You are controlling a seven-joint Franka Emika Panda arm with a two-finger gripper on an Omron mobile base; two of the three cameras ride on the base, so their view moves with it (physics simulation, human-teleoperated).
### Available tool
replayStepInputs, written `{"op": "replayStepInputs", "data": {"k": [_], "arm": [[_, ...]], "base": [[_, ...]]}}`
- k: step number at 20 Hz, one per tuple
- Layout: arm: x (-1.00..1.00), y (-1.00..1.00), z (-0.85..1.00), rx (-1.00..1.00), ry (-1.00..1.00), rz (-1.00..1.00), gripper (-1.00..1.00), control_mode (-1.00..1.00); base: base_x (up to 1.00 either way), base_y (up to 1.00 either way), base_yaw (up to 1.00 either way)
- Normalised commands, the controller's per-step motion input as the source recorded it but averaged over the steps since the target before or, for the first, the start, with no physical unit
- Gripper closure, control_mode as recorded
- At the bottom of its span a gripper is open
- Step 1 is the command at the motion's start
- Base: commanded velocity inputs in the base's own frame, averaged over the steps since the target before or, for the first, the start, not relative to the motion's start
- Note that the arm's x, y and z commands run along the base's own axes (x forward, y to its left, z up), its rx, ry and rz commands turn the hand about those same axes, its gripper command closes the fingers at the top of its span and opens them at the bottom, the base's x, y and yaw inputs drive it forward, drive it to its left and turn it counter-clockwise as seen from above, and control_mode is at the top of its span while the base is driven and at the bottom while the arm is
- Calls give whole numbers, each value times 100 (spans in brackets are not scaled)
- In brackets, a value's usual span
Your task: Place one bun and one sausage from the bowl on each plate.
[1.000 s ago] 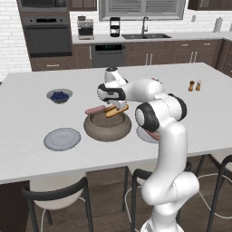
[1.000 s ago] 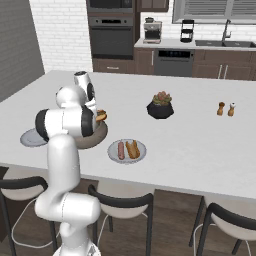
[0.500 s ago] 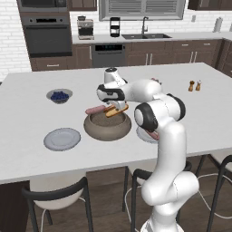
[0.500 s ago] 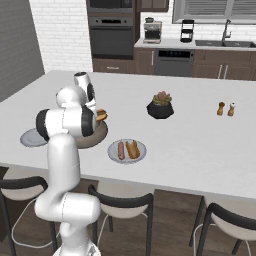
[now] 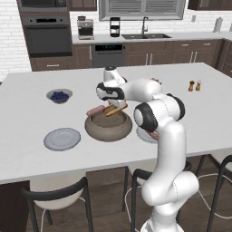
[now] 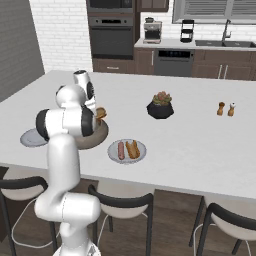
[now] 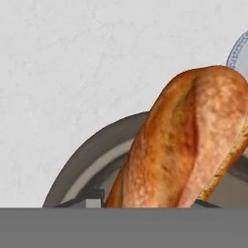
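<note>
bowl (image 5: pixel 108 127): wide grey-brown stone-like bowl at the centre left of the left base view, on the white island counter (image 5: pixel 27 118); in the right base view it sits left of centre, mostly behind the arm, with its rim showing (image 6: pixel 100 136).
bun (image 7: pixel 186 140): golden-brown crusty loaf taking up the right half of the hand view, lying across the bowl's rim (image 7: pixel 92 147); in the left base view it lies tilted over the top of the bowl (image 5: pixel 116 110).
sausage (image 5: pixel 95 110): pink, on the upper left edge of the bowl in the left base view, just beside the bun.
gripper (image 5: pixel 110 103): over the bowl at the centre of the left base view, right at the bun; its finger tips (image 7: pixel 94 197) sit at the bottom of the hand view against the loaf, but whether they are clamped on it I cannot tell.
empty plate (image 5: pixel 62 138): grey-blue, left of the bowl in the left base view, nothing on it.
filled plate (image 6: pixel 127 151): centre of the right base view, carrying one sausage and one bun side by side; near the bowl.
berry bowl (image 5: pixel 59 95): small grey bowl of dark blue berries, upper left of the left base view, well apart from the large bowl.
plant pot (image 6: pixel 160 106): dark pot with a reddish-green plant, centre of the right base view.
shakers (image 6: pixel 226 108): two small ones, right side of the right base view.
</note>
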Motion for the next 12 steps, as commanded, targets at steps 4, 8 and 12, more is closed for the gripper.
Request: {"op": "replayStepInputs", "data": {"k": [4,8,12], "arm": [[-50,0,31,0,0,0,100,-100],[-63,3,46,0,0,3,100,-100],[-62,12,44,2,0,1,100,-100]], "base": [[0,0,0],[0,0,0],[0,0,0]]}}
